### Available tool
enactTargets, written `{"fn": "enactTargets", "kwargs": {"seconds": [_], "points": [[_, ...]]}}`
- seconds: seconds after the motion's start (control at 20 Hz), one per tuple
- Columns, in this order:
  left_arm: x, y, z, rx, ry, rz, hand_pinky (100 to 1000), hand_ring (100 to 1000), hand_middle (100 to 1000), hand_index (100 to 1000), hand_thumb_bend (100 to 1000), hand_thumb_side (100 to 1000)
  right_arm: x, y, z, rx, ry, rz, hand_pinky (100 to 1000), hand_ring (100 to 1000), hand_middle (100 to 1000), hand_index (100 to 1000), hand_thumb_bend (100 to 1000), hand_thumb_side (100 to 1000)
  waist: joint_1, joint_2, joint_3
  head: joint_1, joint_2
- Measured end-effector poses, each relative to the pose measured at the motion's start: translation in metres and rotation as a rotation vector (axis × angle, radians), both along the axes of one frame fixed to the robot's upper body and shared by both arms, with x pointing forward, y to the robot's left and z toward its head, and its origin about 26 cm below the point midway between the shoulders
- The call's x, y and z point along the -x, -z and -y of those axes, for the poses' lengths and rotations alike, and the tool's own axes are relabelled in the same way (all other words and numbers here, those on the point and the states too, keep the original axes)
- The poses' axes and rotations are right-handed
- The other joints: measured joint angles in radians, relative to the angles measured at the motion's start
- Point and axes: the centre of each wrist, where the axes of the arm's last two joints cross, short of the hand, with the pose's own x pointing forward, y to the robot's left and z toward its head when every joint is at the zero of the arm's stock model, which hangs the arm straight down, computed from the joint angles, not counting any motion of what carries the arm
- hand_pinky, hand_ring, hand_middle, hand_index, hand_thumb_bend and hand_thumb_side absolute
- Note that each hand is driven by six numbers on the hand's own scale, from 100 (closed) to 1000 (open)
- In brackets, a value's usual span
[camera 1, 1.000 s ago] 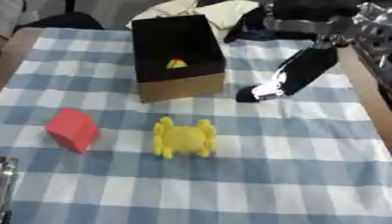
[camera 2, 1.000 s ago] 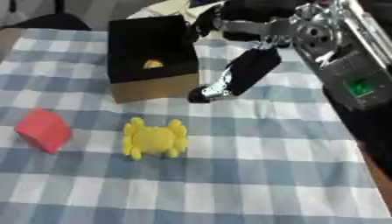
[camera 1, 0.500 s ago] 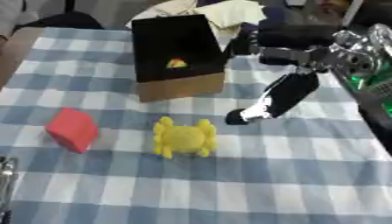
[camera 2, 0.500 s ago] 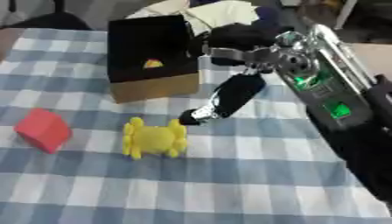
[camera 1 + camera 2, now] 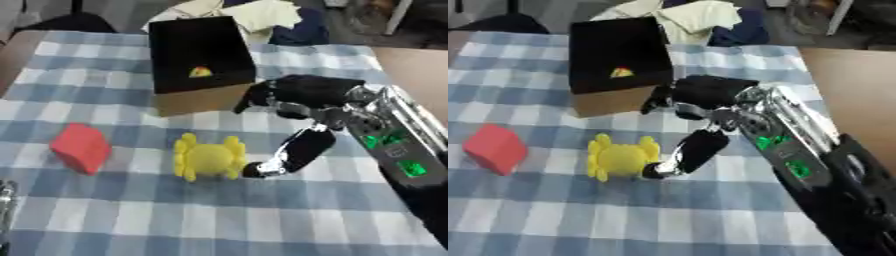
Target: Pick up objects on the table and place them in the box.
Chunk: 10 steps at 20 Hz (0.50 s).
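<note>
Surface, left eye view: blue-and-white checked tablecloth (image 5: pixel 105 220); fabric heaped behind.
Box (image 5: pixel 197 60): open, far centre; small yellow-and-red item (image 5: pixel 200 72) already inside.
Yellow toy (image 5: pixel 207 157): on cloth, in front of box.
Red block (image 5: pixel 80 148): to its left, untouched.
Right eye view, right hand (image 5: pixel 697 142): fingers extended, thumb tip apparently touching toy's side; not yet curled round it.
Left hand: not visible.
Progress: one in, two left.
</note>
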Motion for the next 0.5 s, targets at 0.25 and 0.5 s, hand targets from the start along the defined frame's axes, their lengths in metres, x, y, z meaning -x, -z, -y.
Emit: {"fn": "enactTargets", "kwargs": {"seconds": [0.25,0.5], "points": [[0.000,0.000,0.000,0.000,0.001,0.001,622,775,679,783,113,842,0.002,0.015,-0.002,-0.008,0.010,0.000,906,920,838,912,507,724,0.000,0.001,0.002,-0.036,0.006],[0.000,-0.001,0.000,0.001,0.002,0.002,622,775,679,783,112,843,0.004,0.024,-0.008,-0.025,0.013,0.014,908,918,836,914,480,719,0.003,0.003,0.005,-0.070,0.006]]}}
